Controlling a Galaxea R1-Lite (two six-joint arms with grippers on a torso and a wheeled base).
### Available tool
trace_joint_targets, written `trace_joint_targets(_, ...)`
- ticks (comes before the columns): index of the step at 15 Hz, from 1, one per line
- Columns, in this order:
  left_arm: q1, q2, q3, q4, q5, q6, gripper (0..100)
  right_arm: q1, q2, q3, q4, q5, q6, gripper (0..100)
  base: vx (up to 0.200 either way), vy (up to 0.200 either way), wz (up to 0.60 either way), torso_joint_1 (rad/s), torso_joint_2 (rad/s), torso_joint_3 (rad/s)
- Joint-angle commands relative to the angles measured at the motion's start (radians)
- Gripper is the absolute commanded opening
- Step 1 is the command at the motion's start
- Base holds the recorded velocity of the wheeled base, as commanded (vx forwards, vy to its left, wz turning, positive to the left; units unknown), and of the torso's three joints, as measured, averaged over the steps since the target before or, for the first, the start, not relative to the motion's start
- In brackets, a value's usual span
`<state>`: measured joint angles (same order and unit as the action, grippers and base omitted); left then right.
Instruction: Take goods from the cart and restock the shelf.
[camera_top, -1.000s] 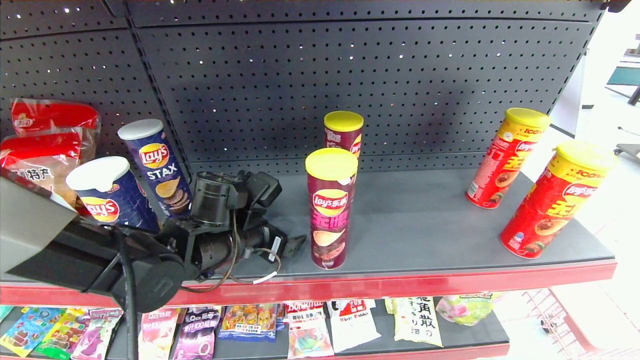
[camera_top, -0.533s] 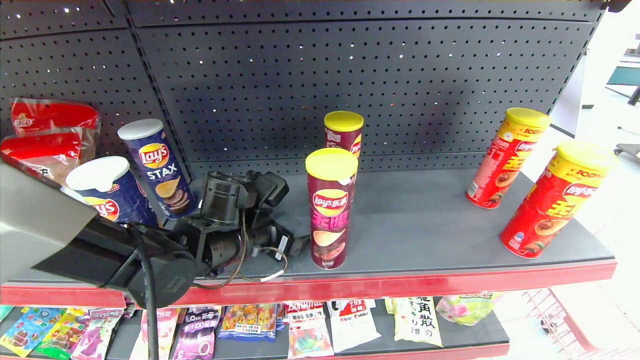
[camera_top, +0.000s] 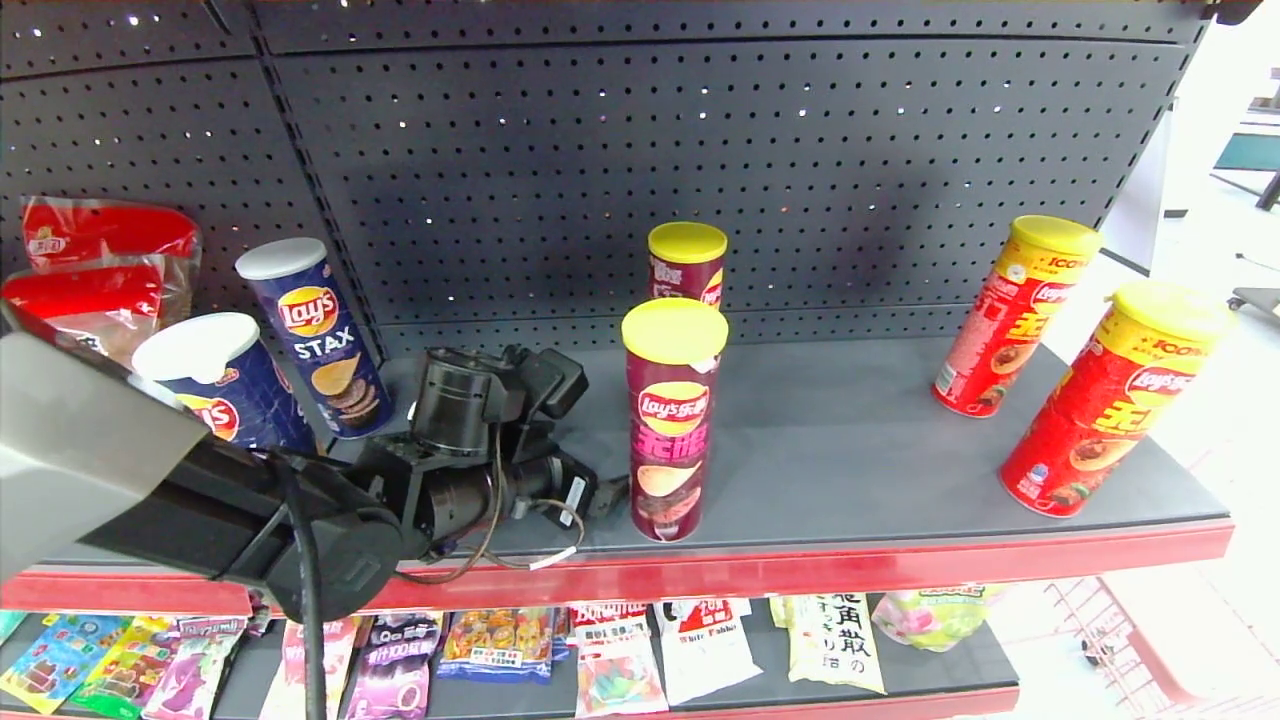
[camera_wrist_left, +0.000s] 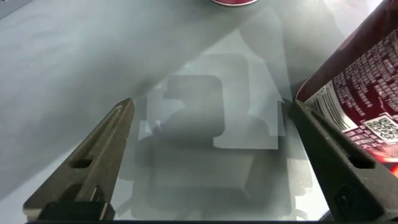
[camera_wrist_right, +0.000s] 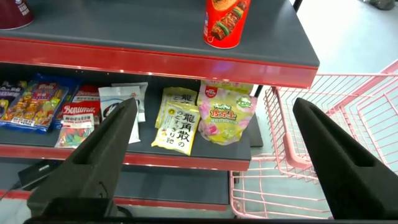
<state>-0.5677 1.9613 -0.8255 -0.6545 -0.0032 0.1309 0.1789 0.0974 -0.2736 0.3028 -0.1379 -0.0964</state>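
On the grey shelf (camera_top: 850, 440) a maroon chip can with a yellow lid (camera_top: 672, 420) stands upright near the front edge. A second one (camera_top: 687, 262) stands behind it. My left gripper (camera_top: 603, 496) lies low on the shelf just left of the front can's base. In the left wrist view the left gripper (camera_wrist_left: 211, 106) is open with bare shelf between its fingers, and the maroon can (camera_wrist_left: 367, 93) stands against the outer side of one finger. My right gripper (camera_wrist_right: 214, 102) hangs open and holds nothing in front of the lower shelf, beside the pink wire cart (camera_wrist_right: 323, 162).
Two blue chip cans (camera_top: 310, 335) and red bags (camera_top: 90, 270) stand at the shelf's left. Two red cans (camera_top: 1010, 315) stand at the right, one red can (camera_wrist_right: 225, 22) at the edge. Snack packets (camera_wrist_right: 186, 118) fill the lower shelf. Bare shelf lies between maroon and red cans.
My left arm has slid to the right along the shelf, and the front maroon can has shifted a little to the right with it, staying upright.
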Motion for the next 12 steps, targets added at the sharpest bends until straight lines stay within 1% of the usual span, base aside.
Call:
trace_joint_targets(1,-0.001,-0.002,0.000,-0.001,0.000,0.000,100,0.001,0.004,0.001,-0.001,0.000,0.000,100,0.000,0.000,0.00,0.000,0.00,0.000)
trace_joint_targets(4,0.005,-0.009,0.014,-0.001,0.002,-0.002,100,0.001,0.004,0.001,-0.001,0.000,0.000,100,0.000,0.000,0.00,0.000,0.00,0.000)
trace_joint_targets(5,0.011,-0.022,0.032,-0.002,0.002,-0.004,100,0.001,0.002,0.001,0.001,0.000,0.000,100,0.000,0.000,0.00,0.000,0.00,0.000)
trace_joint_targets(7,0.014,-0.079,0.083,-0.039,-0.003,-0.005,100,0.001,0.004,0.005,0.006,0.006,-0.002,100,0.000,0.000,0.00,0.000,0.00,0.000)
trace_joint_targets(8,0.014,-0.133,0.111,-0.040,-0.003,-0.008,100,0.001,0.004,0.030,-0.001,0.014,-0.003,100,0.000,0.000,0.00,0.000,0.00,0.000)
trace_joint_targets(9,0.014,-0.199,0.143,-0.037,-0.003,-0.030,100,0.001,0.004,0.048,-0.002,0.027,-0.003,100,0.000,0.000,0.00,0.000,0.00,0.000)
trace_joint_targets(10,0.012,-0.243,0.163,-0.034,-0.003,-0.042,100,0.001,0.004,0.056,-0.002,0.043,-0.005,100,0.000,0.000,0.00,0.000,0.00,0.000)
trace_joint_targets(11,0.011,-0.305,0.190,-0.031,-0.003,-0.046,100,0.002,0.004,0.063,-0.002,0.067,-0.006,100,0.000,0.000,0.00,0.000,0.00,0.000)
trace_joint_targets(12,0.011,-0.417,0.240,-0.014,-0.004,-0.048,100,0.001,0.004,0.070,-0.002,0.107,-0.006,100,0.000,0.000,0.00,0.000,0.00,0.000)
